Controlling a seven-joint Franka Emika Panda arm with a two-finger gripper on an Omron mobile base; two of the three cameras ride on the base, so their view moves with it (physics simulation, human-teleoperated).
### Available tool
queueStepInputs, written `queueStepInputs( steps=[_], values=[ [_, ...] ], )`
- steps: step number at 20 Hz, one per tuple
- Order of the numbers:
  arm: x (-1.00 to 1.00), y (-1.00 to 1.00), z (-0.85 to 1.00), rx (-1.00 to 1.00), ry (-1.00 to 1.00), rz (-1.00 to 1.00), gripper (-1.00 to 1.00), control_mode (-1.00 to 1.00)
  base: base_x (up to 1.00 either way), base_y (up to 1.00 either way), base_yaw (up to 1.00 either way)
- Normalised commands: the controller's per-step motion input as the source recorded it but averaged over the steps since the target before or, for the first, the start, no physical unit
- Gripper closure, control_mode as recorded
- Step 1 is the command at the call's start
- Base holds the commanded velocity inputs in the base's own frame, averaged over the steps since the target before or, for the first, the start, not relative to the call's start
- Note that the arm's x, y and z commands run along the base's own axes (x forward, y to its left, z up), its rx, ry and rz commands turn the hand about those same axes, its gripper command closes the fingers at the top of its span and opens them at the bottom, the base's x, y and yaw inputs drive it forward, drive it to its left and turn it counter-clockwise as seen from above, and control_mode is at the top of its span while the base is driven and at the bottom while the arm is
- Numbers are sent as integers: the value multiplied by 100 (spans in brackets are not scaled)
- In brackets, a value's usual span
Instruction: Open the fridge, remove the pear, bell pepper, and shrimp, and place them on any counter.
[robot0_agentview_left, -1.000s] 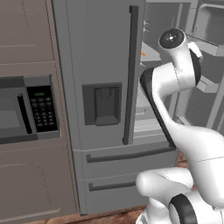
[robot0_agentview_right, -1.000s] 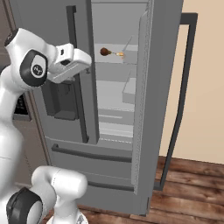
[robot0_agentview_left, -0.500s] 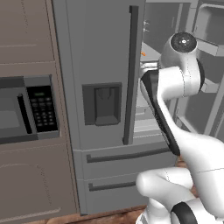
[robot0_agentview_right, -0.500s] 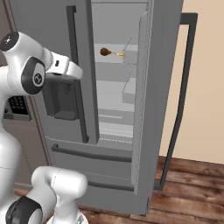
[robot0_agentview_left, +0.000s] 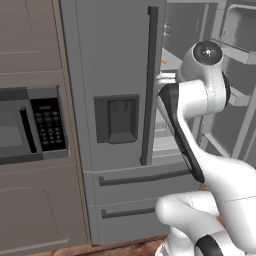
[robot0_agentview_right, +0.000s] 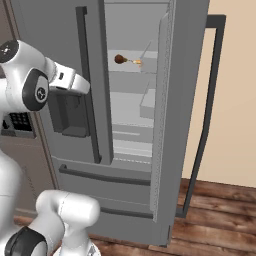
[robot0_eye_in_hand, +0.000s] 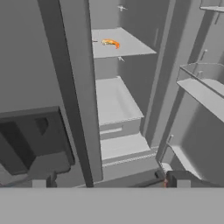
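The fridge (robot0_agentview_right: 95, 45) has its left door shut and its right door (robot0_agentview_right: 182, 100) swung wide open. On an upper shelf inside lie a small brownish pear (robot0_agentview_right: 119, 59) and, just to its right, the orange shrimp (robot0_agentview_right: 136, 62). The shrimp (robot0_eye_in_hand: 110, 42) also shows in the hand view, high on that shelf, and as an orange speck (robot0_agentview_left: 163, 61) in the left base view. My gripper (robot0_eye_in_hand: 110, 183) is open and holds nothing, well short of the shelf, in front of the shut left door's handle (robot0_agentview_right: 87, 85). The bell pepper and the counter are out of view.
A grey microwave (robot0_agentview_left: 30, 125) with a keypad sits in the cabinets left of the fridge. The open door's bins (robot0_eye_in_hand: 201, 87) jut in on the right of the hand view. Two bottom drawers (robot0_agentview_right: 100, 180) lie below, with wooden floor (robot0_agentview_right: 215, 210) at the right.
My hand has drawn back a little to the left and lower in front of the left door, and the elbow has stayed about level. The jaws stayed open; the fridge contents have not moved.
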Motion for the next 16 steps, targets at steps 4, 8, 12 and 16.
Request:
queueStepInputs(
  steps=[4, 8, 12, 16],
  values=[
    [9, 31, 0, -1, -6, 8, -100, -100, 0, 0, 0],
    [47, 29, 0, 0, -1, 12, -100, -100, 0, 0, 0],
    [60, 7, 0, 0, 0, 5, -100, -100, 0, 0, 0],
    [73, 0, -1, 0, 0, 1, -100, -100, 0, 0, 0]
  ],
)
